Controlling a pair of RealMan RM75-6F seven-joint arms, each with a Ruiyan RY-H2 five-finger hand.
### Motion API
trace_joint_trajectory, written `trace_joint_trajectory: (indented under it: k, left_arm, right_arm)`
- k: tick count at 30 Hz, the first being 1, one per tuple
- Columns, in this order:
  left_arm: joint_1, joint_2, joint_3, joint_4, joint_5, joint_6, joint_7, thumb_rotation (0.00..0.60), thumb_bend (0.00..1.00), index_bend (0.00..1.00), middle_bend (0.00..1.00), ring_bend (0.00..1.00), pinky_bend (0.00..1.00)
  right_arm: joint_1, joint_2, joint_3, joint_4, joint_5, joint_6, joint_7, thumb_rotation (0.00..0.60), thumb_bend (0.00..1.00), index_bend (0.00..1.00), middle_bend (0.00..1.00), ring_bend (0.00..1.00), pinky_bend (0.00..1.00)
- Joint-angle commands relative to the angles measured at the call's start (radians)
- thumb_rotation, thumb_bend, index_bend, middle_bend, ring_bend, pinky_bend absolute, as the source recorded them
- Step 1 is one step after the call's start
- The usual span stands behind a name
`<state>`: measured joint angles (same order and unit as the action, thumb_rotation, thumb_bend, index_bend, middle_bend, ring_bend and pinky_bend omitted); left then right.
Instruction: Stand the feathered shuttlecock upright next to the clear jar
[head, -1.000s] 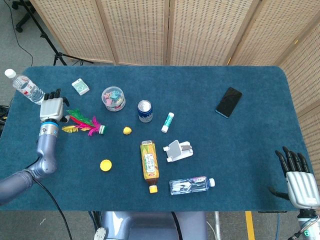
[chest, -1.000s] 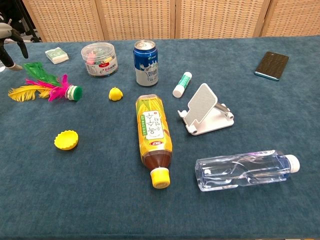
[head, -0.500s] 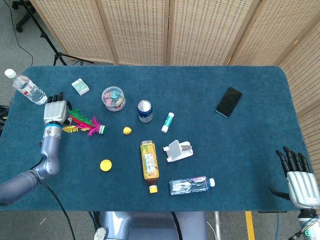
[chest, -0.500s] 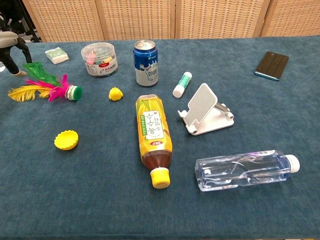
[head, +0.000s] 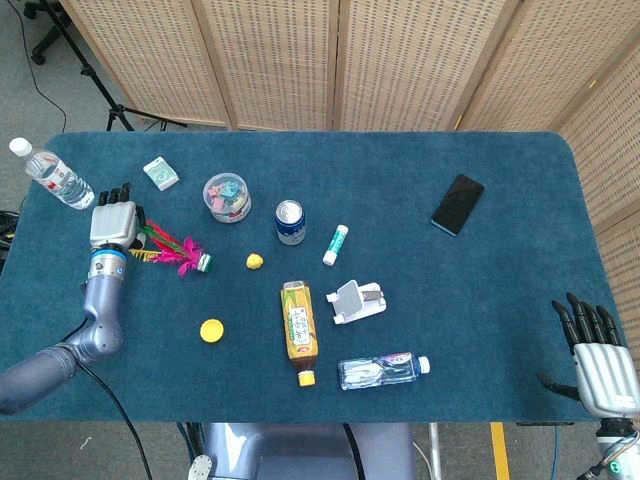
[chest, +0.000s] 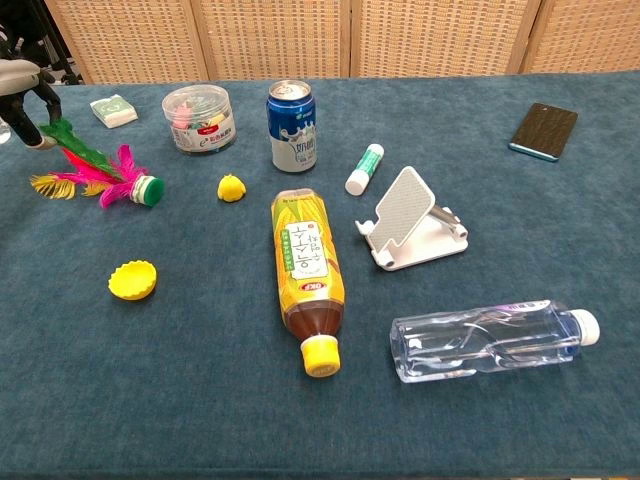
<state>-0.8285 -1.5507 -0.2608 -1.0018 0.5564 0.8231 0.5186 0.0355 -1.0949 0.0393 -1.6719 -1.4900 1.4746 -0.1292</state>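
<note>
The feathered shuttlecock (head: 178, 251) (chest: 112, 181) lies on its side on the blue table, pink, green and yellow feathers to the left and its green-and-white base to the right. My left hand (head: 112, 222) (chest: 24, 93) is at the feather end. Its fingertips pinch the tip of a green feather, which rises off the cloth. The clear jar (head: 227, 196) (chest: 200, 118), filled with colourful bits, stands a short way right and behind the shuttlecock. My right hand (head: 597, 362) hangs at the near right edge, fingers apart and empty; the chest view does not show it.
A blue can (chest: 291, 125) stands right of the jar. Near the shuttlecock's base lie a small yellow piece (chest: 231, 187) and a yellow cap (chest: 132, 280). Tea bottle (chest: 310, 275), phone stand (chest: 408, 220), water bottle (chest: 490, 338), glue stick (chest: 364, 168), phone (head: 458, 204), white box (head: 160, 173), another water bottle (head: 55, 177).
My left hand has moved right onto the feathers and closed on a green one. The feathers have bunched and lifted toward the hand, and the base shifted slightly. The right hand stayed still.
</note>
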Motion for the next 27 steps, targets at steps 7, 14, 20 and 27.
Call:
trace_joint_trajectory:
  k: [7,14,20,27]
  left_arm:
    - [0.0,0.05,-0.027,-0.097,0.05,0.061,-0.016,0.6,0.44,0.74,0.0,0.0,0.0]
    - [-0.004,0.122,-0.05,-0.25,0.087,0.131,0.001,0.6,0.44,0.76,0.0,0.0,0.0]
    - [-0.012,0.172,-0.066,-0.379,0.121,0.194,0.025,0.6,0.45,0.76,0.0,0.0,0.0]
    - [-0.019,0.202,-0.063,-0.47,0.134,0.233,0.056,0.6,0.45,0.76,0.0,0.0,0.0]
  right_arm:
    - [-0.001,0.002,0.0,-0.001,-0.002,0.003,0.003,0.6,0.0,0.0,0.0,0.0,0.0]
    - [-0.004,0.003,-0.003,-0.004,-0.011,0.012,0.005,0.6,0.0,0.0,0.0,0.0,0.0]
    - [-0.005,0.006,-0.003,-0.005,-0.013,0.015,0.01,0.6,0.0,0.0,0.0,0.0,0.0]
    - [-0.008,0.01,-0.003,-0.007,-0.019,0.022,0.017,0.6,0.0,0.0,0.0,0.0,0.0]
